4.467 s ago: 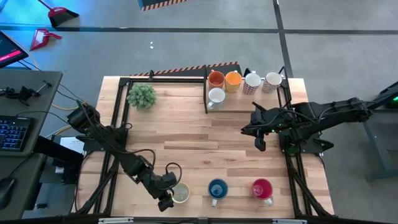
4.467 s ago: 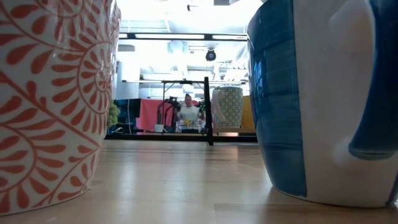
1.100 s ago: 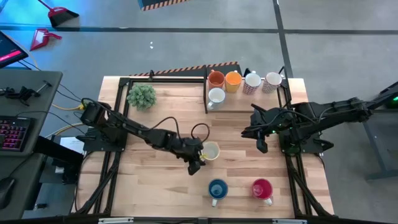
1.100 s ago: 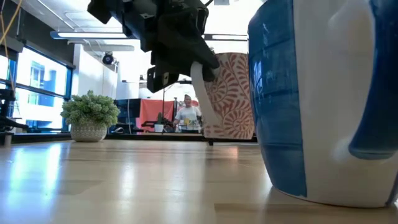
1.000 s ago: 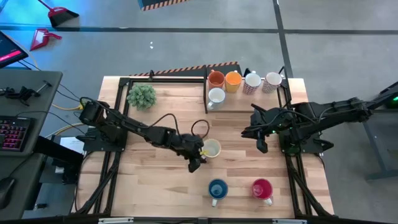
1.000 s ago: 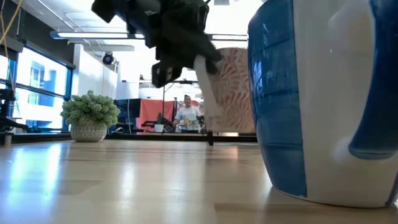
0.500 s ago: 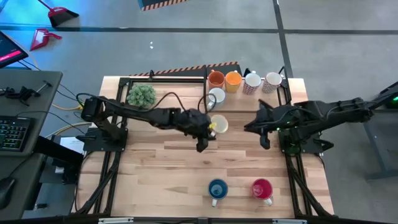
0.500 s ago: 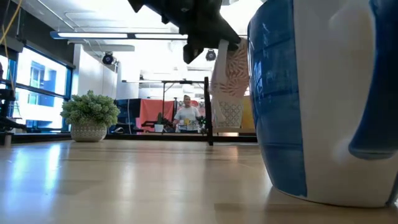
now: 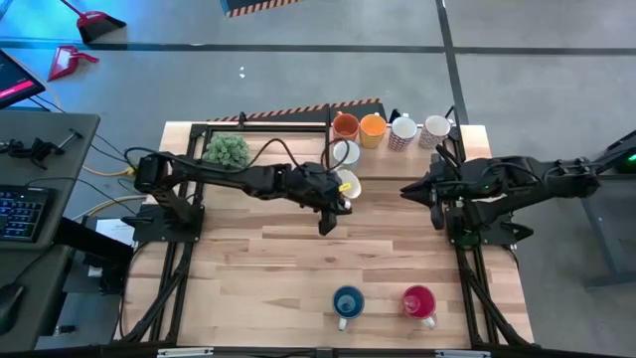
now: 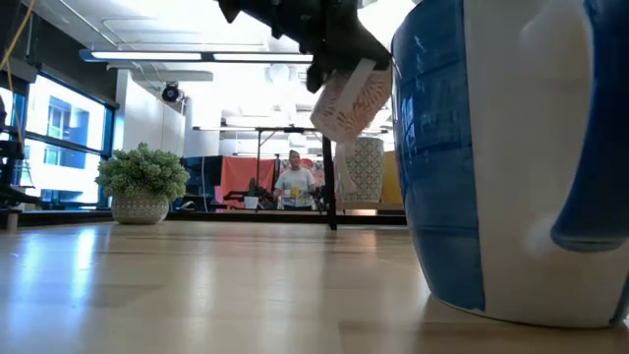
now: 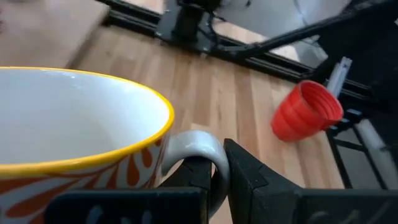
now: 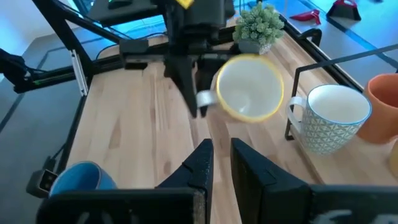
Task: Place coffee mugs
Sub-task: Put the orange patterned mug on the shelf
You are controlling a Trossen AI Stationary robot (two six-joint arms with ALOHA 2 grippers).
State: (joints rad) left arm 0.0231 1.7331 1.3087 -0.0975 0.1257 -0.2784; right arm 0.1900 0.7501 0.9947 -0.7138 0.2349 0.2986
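My left gripper (image 9: 333, 206) is over the table's middle, toward the far side, shut on a white coffee mug with an orange pattern and yellow rim (image 9: 348, 186) (image 10: 352, 98). It hangs just in front of a white mug (image 9: 344, 152) at the back platform. Behind that stand two orange mugs (image 9: 345, 126) (image 9: 373, 126) and two white ones (image 9: 402, 130) (image 9: 434, 129). A blue mug (image 9: 348, 301) and a red-pink mug (image 9: 419, 301) stand near the front edge. My right gripper (image 12: 219, 163) waits at the right, its fingers a little apart with nothing between them. My left gripper pinches the patterned mug's handle (image 11: 194, 151) between its two fingers (image 11: 249, 177). The fingers come from the table's left, slanting downward. The mug hangs clear of the table and is tilted in the low view, its mouth showing from above.
A small green potted plant (image 9: 227, 151) stands at the back left. A black frame post (image 9: 329, 149) and rails edge the raised back platform with the mugs. Bare wood lies between the middle and the front mugs. A person shows far off in the room (image 10: 296, 182).
My left gripper has carried the patterned mug up and toward the table's far edge, close to the white mug at the platform. The mug stood upright before and has tipped over at a slant. My right gripper has drawn back a little toward the right edge.
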